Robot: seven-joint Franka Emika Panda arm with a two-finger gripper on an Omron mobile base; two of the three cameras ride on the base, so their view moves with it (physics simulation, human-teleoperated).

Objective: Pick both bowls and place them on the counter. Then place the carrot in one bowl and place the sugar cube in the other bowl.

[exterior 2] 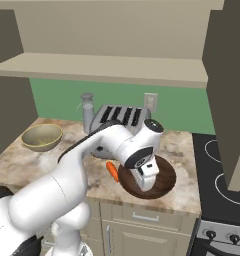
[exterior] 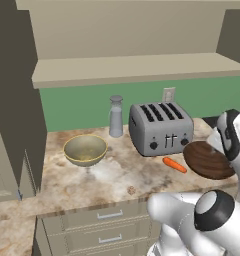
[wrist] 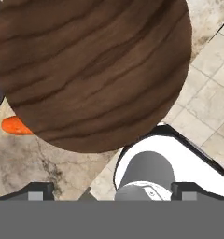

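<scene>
Right of the toaster (exterior: pixel 161 128), we see the wooden bowl (exterior: pixel 208 160) tilted above the counter (exterior: pixel 67 182) edge, at the gripper (exterior 2: pixel 148 175); whether the jaws clamp its rim we cannot tell. Carrot (exterior: pixel 174 164) lies flat just left of the bowl, long axis running diagonally, toaster behind it. Beige bowl (exterior: pixel 85 149) stands upright at far left, shaker (exterior: pixel 116 116) behind. Sugar cube (exterior: pixel 132 190) sits near the front edge. Wooden bowl shows dark, streaked grain.
</scene>
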